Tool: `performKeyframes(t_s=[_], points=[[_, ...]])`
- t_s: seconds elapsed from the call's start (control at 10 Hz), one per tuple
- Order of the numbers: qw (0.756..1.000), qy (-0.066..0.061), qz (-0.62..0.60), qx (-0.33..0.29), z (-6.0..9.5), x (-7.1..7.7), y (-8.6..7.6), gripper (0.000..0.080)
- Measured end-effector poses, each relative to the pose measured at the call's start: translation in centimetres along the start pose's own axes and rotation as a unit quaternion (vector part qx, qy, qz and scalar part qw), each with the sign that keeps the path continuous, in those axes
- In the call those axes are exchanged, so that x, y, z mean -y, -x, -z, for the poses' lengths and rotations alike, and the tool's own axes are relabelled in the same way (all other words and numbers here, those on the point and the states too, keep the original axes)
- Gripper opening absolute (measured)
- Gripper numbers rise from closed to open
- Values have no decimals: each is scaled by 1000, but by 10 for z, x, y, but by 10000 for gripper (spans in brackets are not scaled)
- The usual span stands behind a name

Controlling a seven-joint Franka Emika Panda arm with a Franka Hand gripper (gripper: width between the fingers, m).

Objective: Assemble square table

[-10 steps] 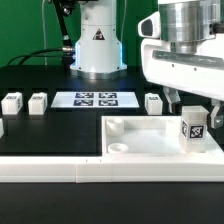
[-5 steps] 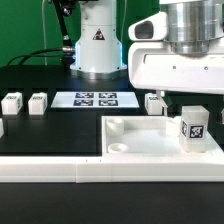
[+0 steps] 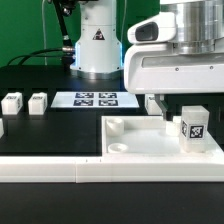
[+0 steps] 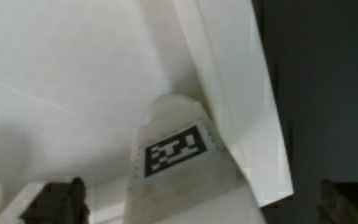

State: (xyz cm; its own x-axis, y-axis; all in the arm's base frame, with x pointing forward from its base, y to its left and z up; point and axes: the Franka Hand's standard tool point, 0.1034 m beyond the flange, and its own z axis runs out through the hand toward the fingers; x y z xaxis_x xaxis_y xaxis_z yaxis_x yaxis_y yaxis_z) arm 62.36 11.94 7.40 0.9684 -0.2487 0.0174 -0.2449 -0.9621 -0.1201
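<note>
The white square tabletop (image 3: 130, 140) lies tray-like at the front of the exterior view's right, by the border wall. One short white leg (image 3: 191, 128) with a black-and-white tag stands upright in its right corner. My gripper (image 3: 186, 106) hangs just above that leg, open. In the wrist view the tagged leg (image 4: 179, 150) sits beside the tabletop's rim (image 4: 220, 70), between my dark fingertips (image 4: 55, 203) with gaps on both sides. My gripper (image 4: 199, 205) touches nothing. Two loose legs (image 3: 12, 102) (image 3: 38, 101) stand at the left; another leg (image 3: 152, 102) is partly hidden behind the gripper.
The marker board (image 3: 95, 99) lies flat in the middle of the black table. The long white border wall (image 3: 60, 170) runs along the front edge. The robot's base (image 3: 97, 45) stands at the back. A further white piece (image 3: 1, 127) shows at the left edge.
The gripper has turned in place above the upright leg. Its jaws stay open. No part has moved.
</note>
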Motion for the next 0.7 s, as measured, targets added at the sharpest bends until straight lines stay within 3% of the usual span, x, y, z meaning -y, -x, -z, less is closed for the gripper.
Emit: performKeyframes(t_s=[0.4,0.6,0.7], points=[[998,7,65,-1,0,0,1,627],[998,8,65,-1,0,-1,0,294],[998,10,65,-1,0,-3,0,294]])
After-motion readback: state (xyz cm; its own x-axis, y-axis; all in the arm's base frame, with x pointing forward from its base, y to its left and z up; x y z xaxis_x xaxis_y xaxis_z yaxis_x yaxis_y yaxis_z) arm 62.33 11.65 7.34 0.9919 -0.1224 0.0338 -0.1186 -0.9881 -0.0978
